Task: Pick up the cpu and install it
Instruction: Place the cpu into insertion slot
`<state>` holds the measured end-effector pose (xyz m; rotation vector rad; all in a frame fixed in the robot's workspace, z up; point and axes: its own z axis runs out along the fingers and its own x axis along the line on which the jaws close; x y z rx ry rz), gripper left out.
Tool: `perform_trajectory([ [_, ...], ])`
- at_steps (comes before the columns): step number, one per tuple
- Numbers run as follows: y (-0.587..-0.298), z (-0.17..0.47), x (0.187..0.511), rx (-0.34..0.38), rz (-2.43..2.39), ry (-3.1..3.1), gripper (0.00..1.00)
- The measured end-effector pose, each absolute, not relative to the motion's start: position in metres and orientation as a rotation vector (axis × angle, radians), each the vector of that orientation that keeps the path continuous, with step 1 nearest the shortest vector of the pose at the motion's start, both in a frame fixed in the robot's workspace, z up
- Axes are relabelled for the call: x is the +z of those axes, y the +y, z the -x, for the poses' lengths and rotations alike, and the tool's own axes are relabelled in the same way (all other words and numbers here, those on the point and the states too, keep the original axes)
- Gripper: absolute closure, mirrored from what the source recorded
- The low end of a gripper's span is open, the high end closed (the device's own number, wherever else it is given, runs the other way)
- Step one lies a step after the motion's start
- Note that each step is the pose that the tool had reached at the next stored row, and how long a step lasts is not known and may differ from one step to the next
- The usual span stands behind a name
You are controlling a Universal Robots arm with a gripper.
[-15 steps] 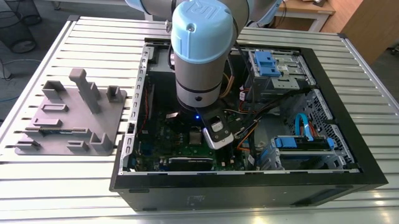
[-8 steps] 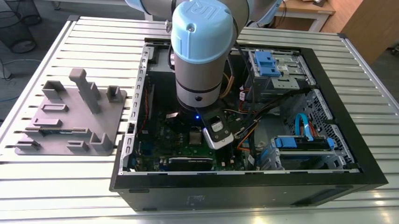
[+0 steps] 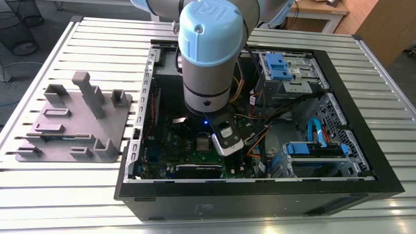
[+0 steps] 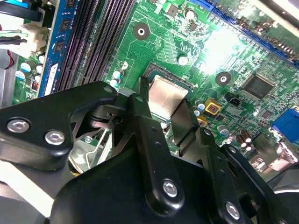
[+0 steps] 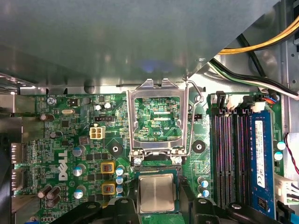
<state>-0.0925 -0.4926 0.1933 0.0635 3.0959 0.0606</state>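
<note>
The cpu (image 5: 157,193), a small square chip with a pale silvery top, lies level in the socket on the green motherboard (image 5: 70,140). In the second wrist view the cpu (image 4: 166,93) sits between two black fingers (image 4: 140,107), which stand open at its opposite sides. My gripper (image 5: 158,198) is part open around it, low inside the open computer case (image 3: 351,126). The socket's metal load plate (image 5: 156,91) stands swung open just beyond the chip. In the exterior view the arm (image 3: 206,58) reaches straight down into the case.
Memory slots (image 5: 231,154) and a blue memory stick (image 5: 260,158) run beside the socket. Cables (image 5: 261,44) cross near the case wall. Blue drive cages (image 3: 279,68) fill the case at the exterior view's right. A grey fixture (image 3: 71,122) lies on the slatted table at the left.
</note>
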Motion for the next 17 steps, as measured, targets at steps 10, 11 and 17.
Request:
perform_trajectory([
  [10, -0.4927, 0.0896, 0.1932, 0.061, -0.064, 3.096, 0.53],
  [11, -0.4927, 0.0896, 0.1932, 0.061, -0.064, 3.096, 0.53],
  [17, -0.4926, 0.0896, 0.1961, 0.061, -0.064, 3.096, 0.53],
])
